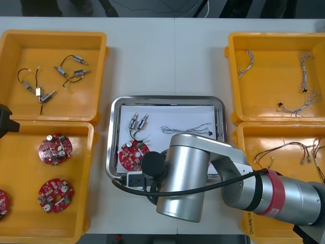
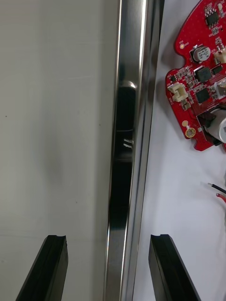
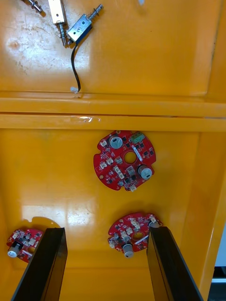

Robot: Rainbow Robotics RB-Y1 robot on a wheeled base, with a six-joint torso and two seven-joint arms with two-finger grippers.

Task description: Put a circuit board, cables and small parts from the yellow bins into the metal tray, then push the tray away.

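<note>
The metal tray (image 1: 219, 109), white inside, holds a red circuit board (image 1: 133, 154), two small metal parts (image 1: 138, 122) and a thin cable (image 1: 188, 128). My right arm reaches across the table's front, and my right gripper (image 1: 133, 179) is at the tray's near rim. In the right wrist view that gripper (image 2: 108, 265) is open and straddles the shiny rim (image 2: 127, 141): one finger over the bare table, the other over the white inside, with the board (image 2: 202, 94) beyond it. My left gripper (image 3: 106, 263) hangs open and holds nothing above the bin of circuit boards (image 3: 125, 160).
The near left yellow bin (image 1: 84, 203) holds three red boards; the far left bin (image 1: 96, 61) holds small metal parts with black leads. At the right, the far bin (image 1: 264, 101) holds twisted cables and the near bin (image 1: 244, 142) red and yellow ones.
</note>
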